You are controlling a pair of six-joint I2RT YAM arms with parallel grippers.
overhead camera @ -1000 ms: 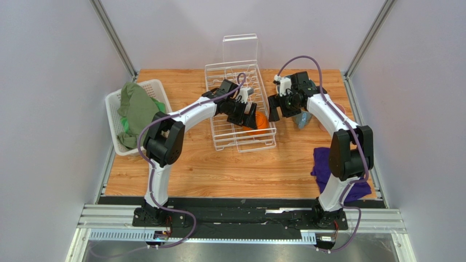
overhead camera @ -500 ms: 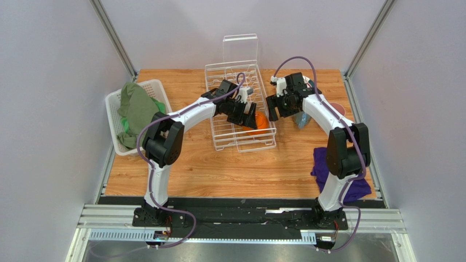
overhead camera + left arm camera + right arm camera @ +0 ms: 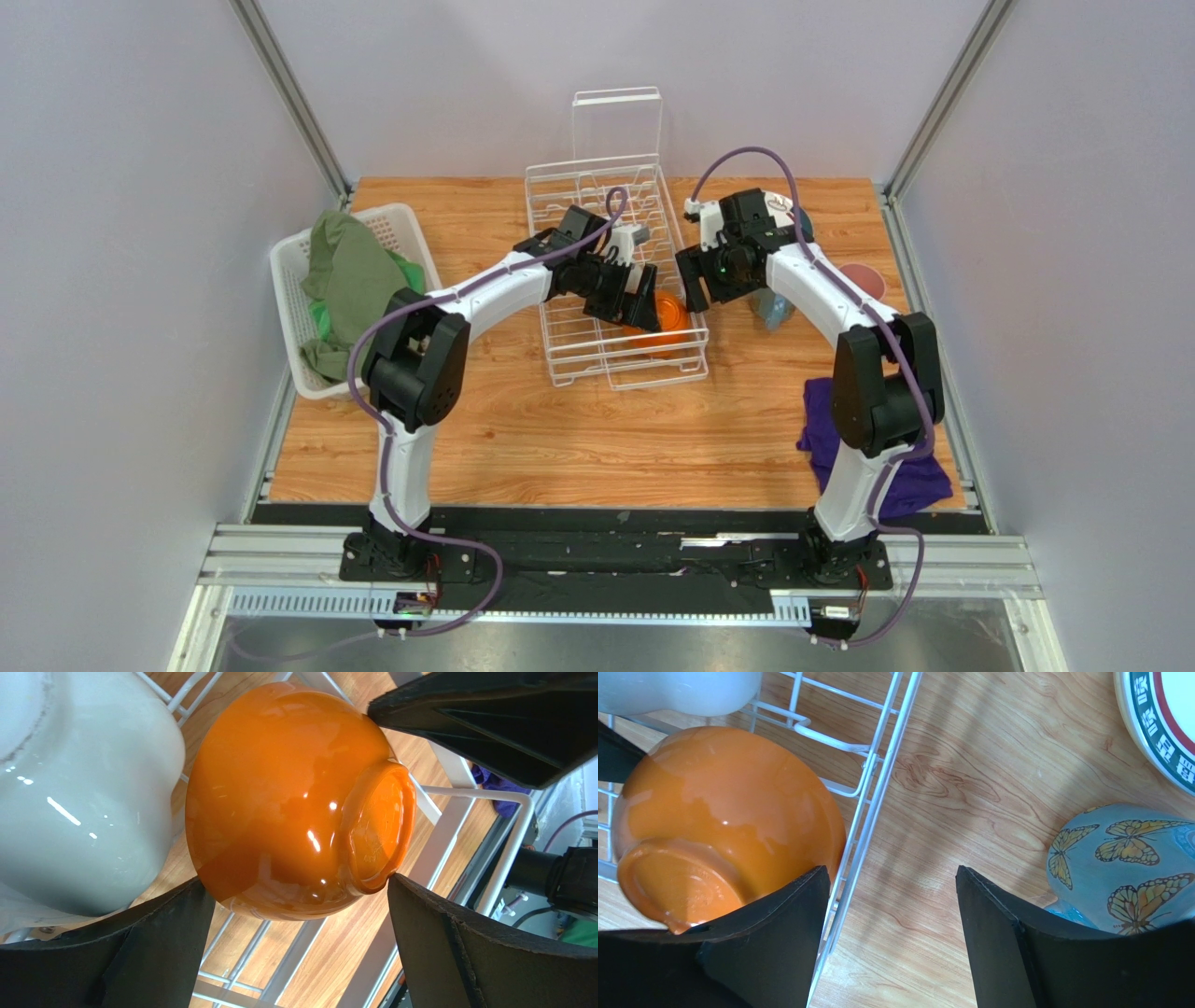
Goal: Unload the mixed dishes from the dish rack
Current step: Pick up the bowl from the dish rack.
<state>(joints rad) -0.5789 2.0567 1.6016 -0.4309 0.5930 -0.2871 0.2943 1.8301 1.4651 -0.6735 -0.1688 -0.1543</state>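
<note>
Left jaws spread astride orange bowl (image 3: pixel 281 798), arm stretched over rack (image 3: pixel 589 189)

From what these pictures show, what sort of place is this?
Probably a robotics lab test cell, not a real kitchen: a wooden table boxed in by plain panels, two robot arms bolted to a metal rail, and a white wire dish rack.

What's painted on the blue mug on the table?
Yellow-orange butterflies cover the blue mug; the right wrist view shows them best.
</note>
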